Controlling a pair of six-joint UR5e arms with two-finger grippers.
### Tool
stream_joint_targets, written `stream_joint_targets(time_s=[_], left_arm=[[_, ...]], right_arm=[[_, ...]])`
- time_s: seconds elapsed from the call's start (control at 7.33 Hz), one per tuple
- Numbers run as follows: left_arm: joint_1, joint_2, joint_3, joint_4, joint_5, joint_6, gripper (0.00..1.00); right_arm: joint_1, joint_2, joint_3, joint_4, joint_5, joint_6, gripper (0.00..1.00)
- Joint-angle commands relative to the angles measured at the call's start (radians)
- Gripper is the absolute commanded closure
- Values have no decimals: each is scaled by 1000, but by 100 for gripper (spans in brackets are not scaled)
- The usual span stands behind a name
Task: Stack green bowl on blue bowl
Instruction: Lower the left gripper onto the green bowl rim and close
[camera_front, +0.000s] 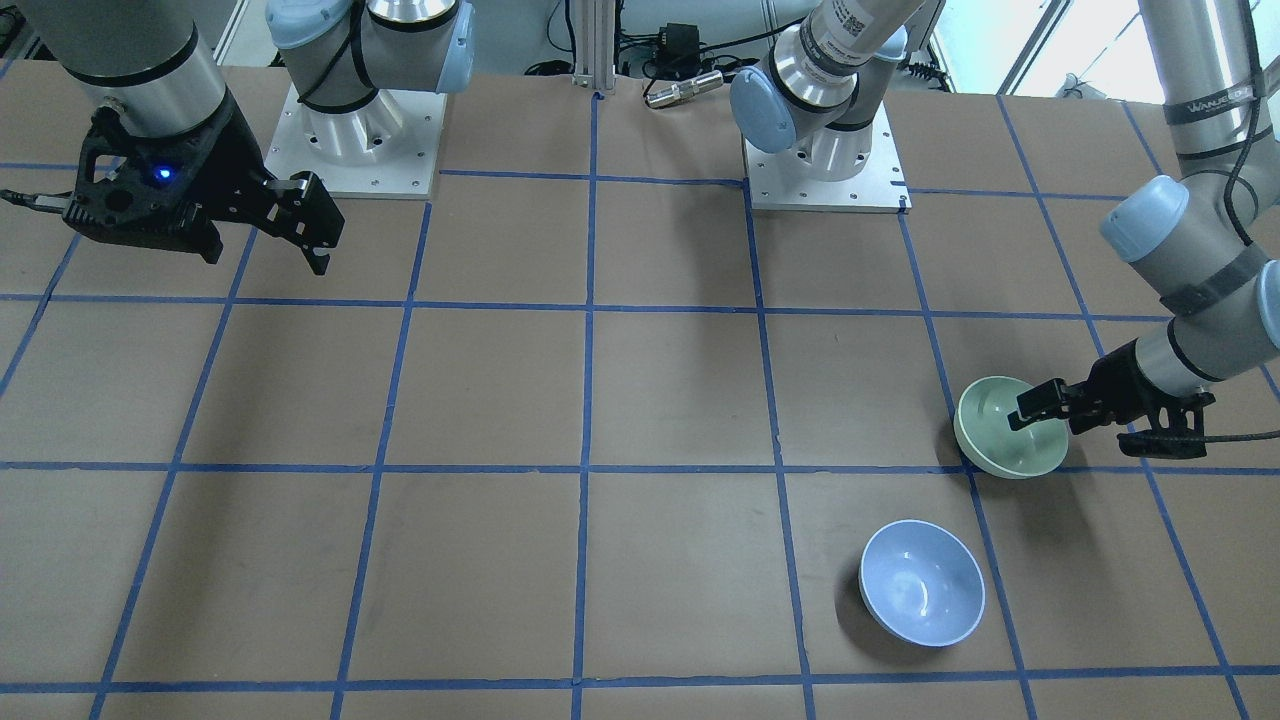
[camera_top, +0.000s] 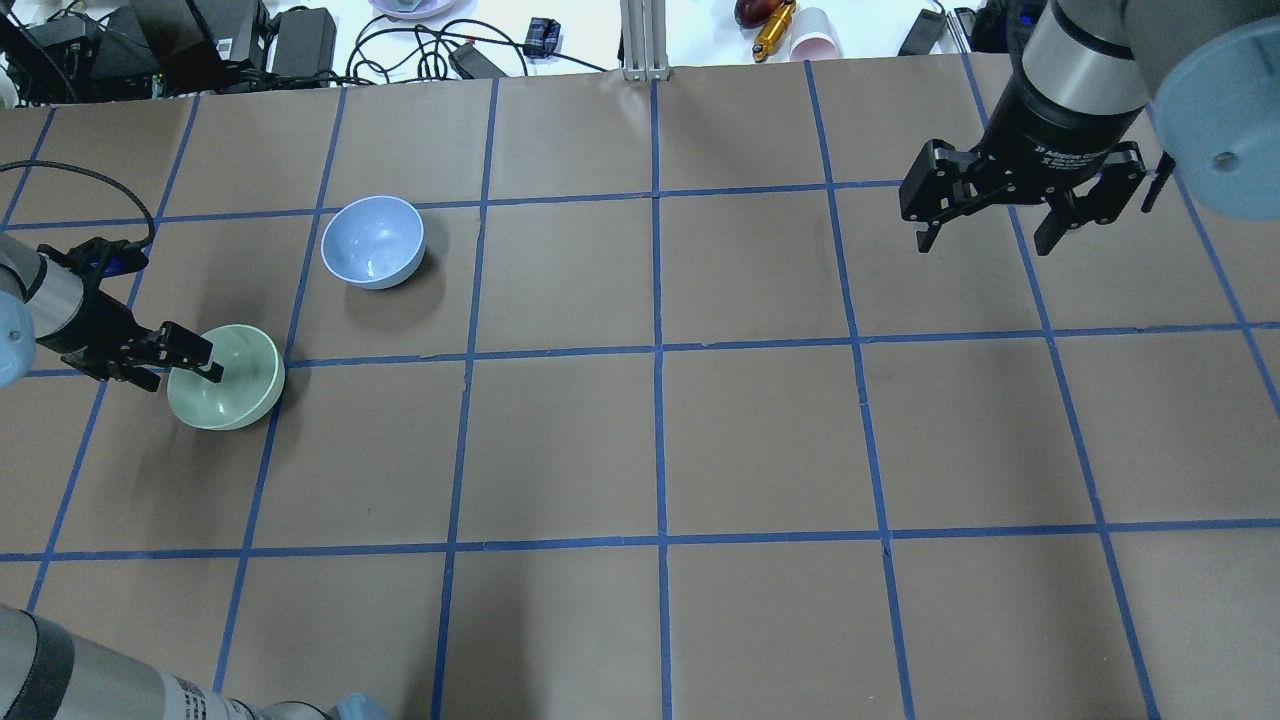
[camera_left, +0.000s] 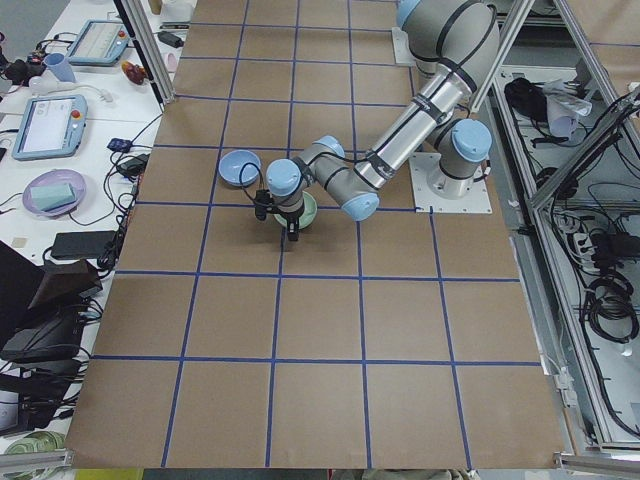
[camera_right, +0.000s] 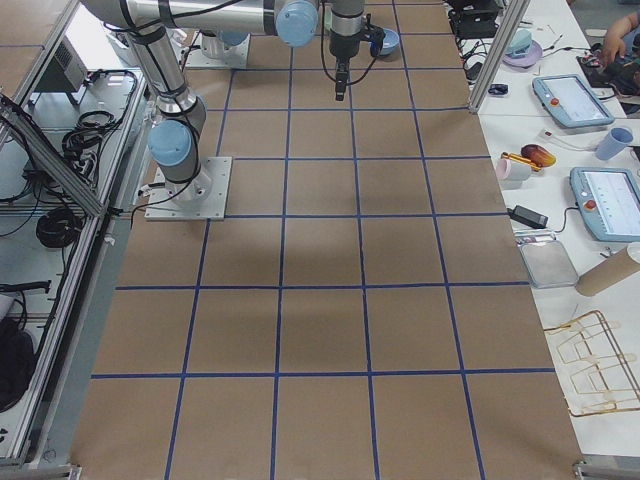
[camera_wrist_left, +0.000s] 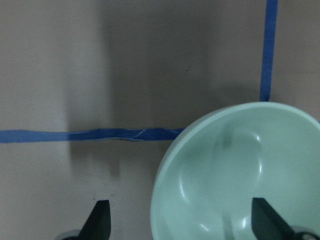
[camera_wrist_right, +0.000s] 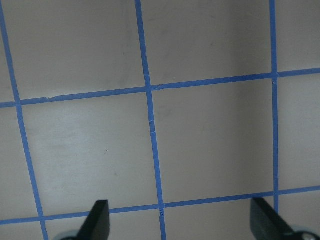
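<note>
The green bowl (camera_top: 235, 385) sits on the brown table at the far left of the overhead view and shows in the front view (camera_front: 1000, 440). My left gripper (camera_top: 190, 360) is open and straddles its near rim. In the left wrist view (camera_wrist_left: 182, 225) one finger (camera_wrist_left: 265, 225) is inside the bowl (camera_wrist_left: 225, 175) and the other finger (camera_wrist_left: 100, 220) is outside over the table. The blue bowl (camera_top: 373, 241) stands upright one grid square away, empty (camera_front: 922, 582). My right gripper (camera_top: 985, 243) is open and empty, held high over the far right of the table (camera_front: 315, 235).
Blue tape lines (camera_top: 655, 350) divide the brown table into squares. The two arm base plates (camera_front: 350, 140) (camera_front: 825, 170) stand at the robot's edge. Cables, a cup and tools (camera_top: 790, 30) lie on the white bench beyond the far edge.
</note>
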Motion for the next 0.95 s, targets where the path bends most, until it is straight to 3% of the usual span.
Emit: stream_joint_targets(time_s=[0.0,0.55,0.82], left_arm=[[0,-20,-1,8,0,3,0],[2,-43,0,18,0,4,9],[2,-43,-2,20,0,7,26]], right_arm=[[0,0,0,0,0,0,0],[0,0,0,0,2,0,0],[0,0,0,0,0,0,0]])
